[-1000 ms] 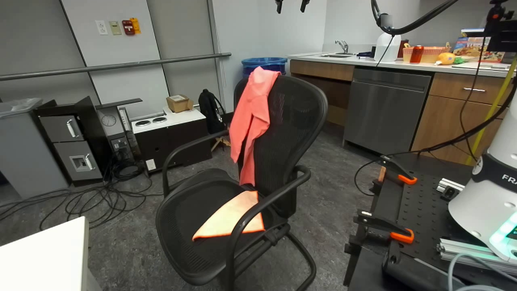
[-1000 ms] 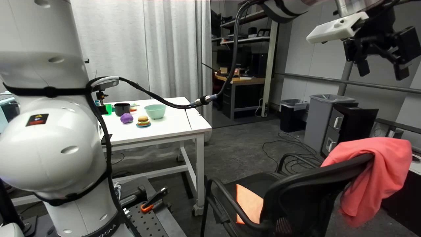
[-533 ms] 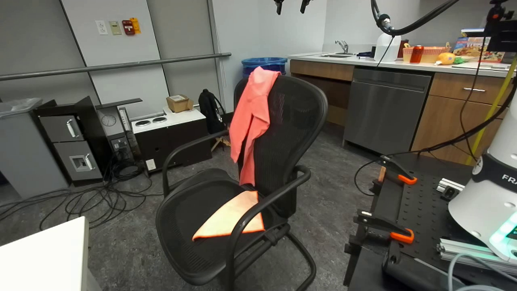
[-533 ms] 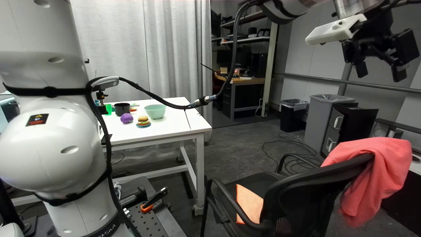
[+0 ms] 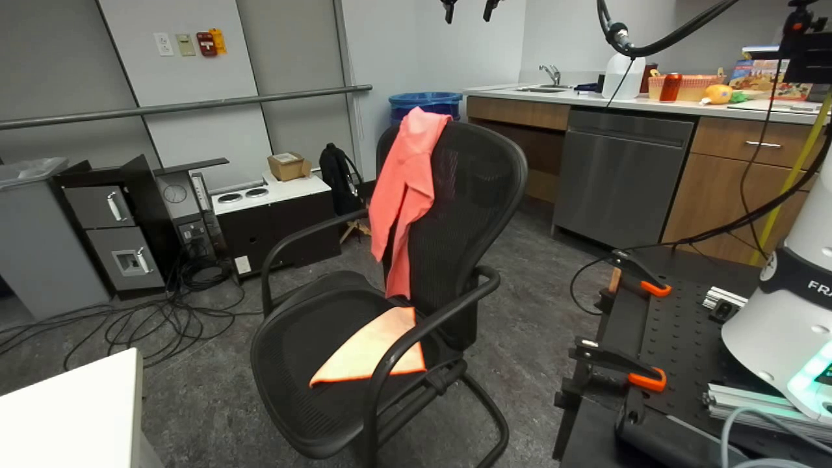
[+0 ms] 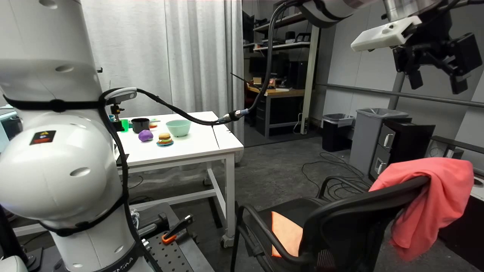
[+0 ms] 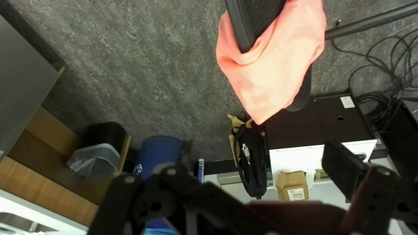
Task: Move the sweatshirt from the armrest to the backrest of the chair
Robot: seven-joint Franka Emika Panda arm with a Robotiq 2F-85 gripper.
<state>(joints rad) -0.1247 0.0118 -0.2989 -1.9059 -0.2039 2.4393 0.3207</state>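
Mid-frame, the sweatshirt (image 5: 408,174) hangs over the backrest (image 5: 478,175), long axis pointing steeply down. My tool (image 5: 468,17) gapes wide.

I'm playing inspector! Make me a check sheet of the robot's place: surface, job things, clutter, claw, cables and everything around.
Surface: black chair seat, with an orange-tan cloth lying on it.
Job things: coral sweatshirt draped over the top of the backrest, hanging down both sides.
Clutter: green bowl and toy burger on the white table.
Claw: open, high up, apart from the sweatshirt.
Cables: black cable tangle on the floor; a thick cable hangs from the robot arm.
Surroundings: dishwasher, backpack and gray bin.
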